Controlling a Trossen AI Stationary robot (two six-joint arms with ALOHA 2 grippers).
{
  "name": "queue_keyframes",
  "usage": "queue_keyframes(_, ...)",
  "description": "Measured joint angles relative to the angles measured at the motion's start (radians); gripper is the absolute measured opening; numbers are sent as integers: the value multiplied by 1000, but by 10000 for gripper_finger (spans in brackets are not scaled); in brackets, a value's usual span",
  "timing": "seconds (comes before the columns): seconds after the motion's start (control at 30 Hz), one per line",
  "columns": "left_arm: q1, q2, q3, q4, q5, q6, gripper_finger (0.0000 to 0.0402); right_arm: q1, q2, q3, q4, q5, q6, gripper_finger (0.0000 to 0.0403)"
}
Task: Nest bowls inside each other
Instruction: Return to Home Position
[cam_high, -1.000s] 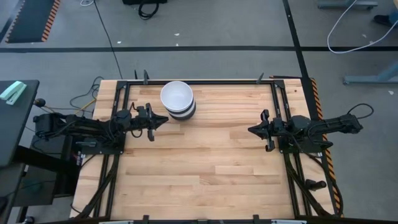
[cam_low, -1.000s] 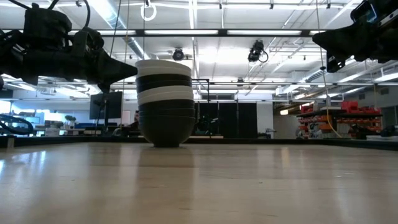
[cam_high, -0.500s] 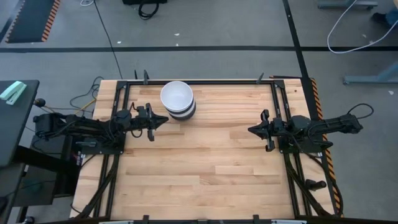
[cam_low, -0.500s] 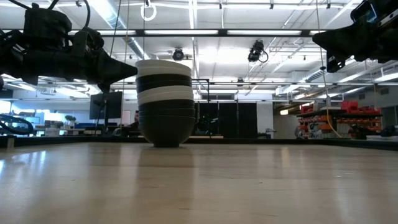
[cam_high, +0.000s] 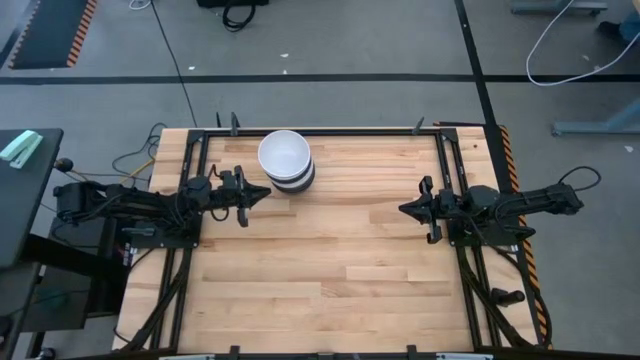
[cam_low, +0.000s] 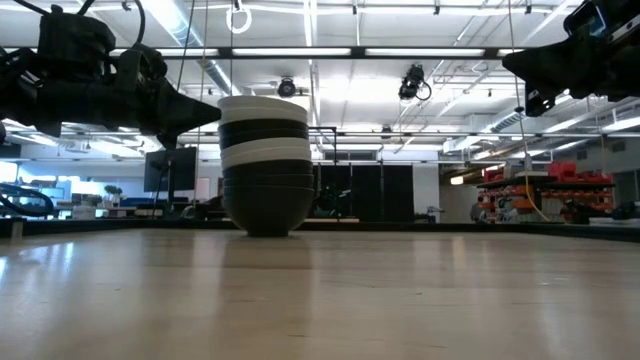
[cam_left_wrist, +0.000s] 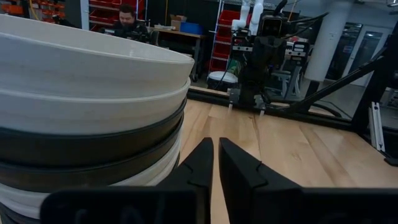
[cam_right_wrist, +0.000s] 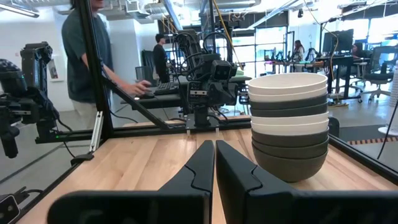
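The bowls stand nested in one stack (cam_high: 286, 160) near the table's far edge, left of centre. Black and white bowls alternate in bands, a white bowl on top (cam_low: 264, 108), and the bottom black bowl rests by its foot on the wood (cam_low: 267, 228). The stack also fills the left part of the left wrist view (cam_left_wrist: 87, 106) and shows in the right wrist view (cam_right_wrist: 289, 124). My left gripper (cam_high: 262, 193) hovers shut just beside the stack, on its near left side, apart from it. My right gripper (cam_high: 404, 209) is shut above the table's right part, far from the stack.
Bare wooden table top (cam_high: 330, 260) spreads between and in front of the two arms. Black metal frame rails (cam_high: 330, 131) run along the table's edges. People stand in the room beyond the table (cam_right_wrist: 84, 56), away from the arms.
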Motion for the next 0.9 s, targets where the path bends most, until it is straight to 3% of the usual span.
queue_keyframes(0.9,0,0,0,0,0,0,34,0,0,0,0,0,0,23)
